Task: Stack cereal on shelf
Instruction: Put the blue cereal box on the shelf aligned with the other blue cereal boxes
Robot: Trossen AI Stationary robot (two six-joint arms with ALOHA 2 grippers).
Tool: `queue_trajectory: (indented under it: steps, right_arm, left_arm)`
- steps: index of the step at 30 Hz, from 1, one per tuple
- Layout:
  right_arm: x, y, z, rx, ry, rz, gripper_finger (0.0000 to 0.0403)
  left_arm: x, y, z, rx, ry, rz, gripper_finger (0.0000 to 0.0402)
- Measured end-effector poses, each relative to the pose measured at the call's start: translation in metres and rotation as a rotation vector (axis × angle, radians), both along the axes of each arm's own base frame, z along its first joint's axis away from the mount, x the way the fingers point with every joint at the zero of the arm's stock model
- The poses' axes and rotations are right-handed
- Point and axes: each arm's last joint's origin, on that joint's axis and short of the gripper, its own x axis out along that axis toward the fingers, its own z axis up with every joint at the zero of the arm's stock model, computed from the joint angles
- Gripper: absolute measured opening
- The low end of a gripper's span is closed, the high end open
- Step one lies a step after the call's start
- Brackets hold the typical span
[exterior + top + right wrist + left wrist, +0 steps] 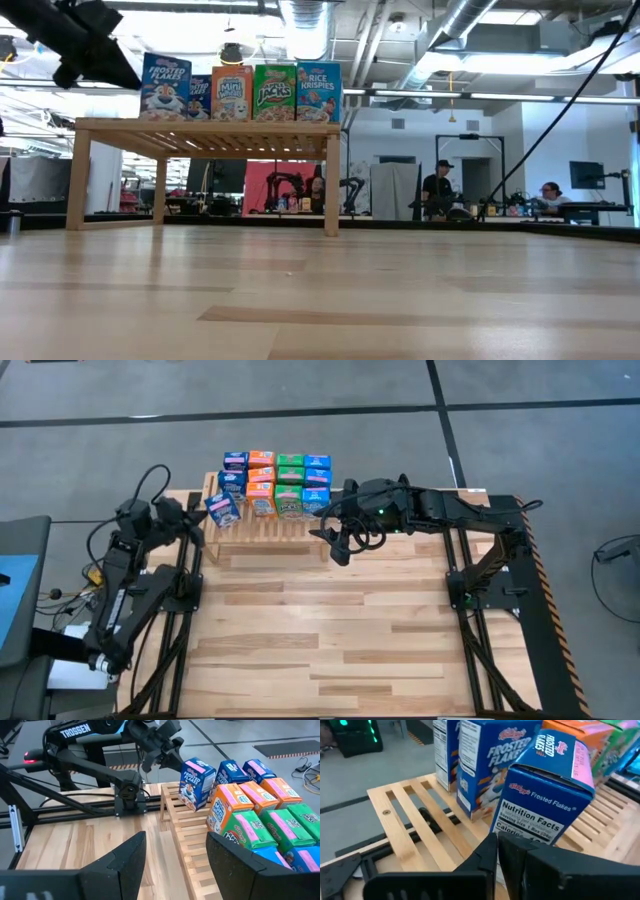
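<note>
Several cereal boxes (277, 478) in blue, orange and green stand in rows on the far part of the shelf (265, 528), a light-wood slatted rack. One blue Frosted Flakes box (222, 510) stands apart on the slats at the shelf's left end, turned askew to the rows. My left gripper (497, 840) is shut, with its tips right at this box's nutrition-facts side (535, 822). My right gripper (175, 865) hovers open over the table just right of the shelf's near right corner, holding nothing. My left gripper's shut fingertips (490, 845) come level from the table's left and end about halfway up the Frosted Flakes box's narrow side. I cannot tell whether they touch it. The box (197, 785) rests by its bottom on the slats.
The near slats of the shelf (187, 835) are bare. The plank tabletop (340, 640) stretches toward the near edge between the black arm frames (480, 610) at both sides. People stand in the room far behind the table (437, 185).
</note>
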Motion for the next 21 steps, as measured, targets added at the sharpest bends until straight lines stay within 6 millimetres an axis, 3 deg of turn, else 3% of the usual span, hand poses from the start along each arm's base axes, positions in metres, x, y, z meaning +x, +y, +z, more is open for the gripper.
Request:
queue_trajectory:
  steps: [21]
  right_arm:
    - [0.0,0.0,-0.001,-0.02,0.014,0.006,0.0233]
  left_arm:
    - [0.009,0.028,-0.007,-0.04,-0.1,0.008,0.0]
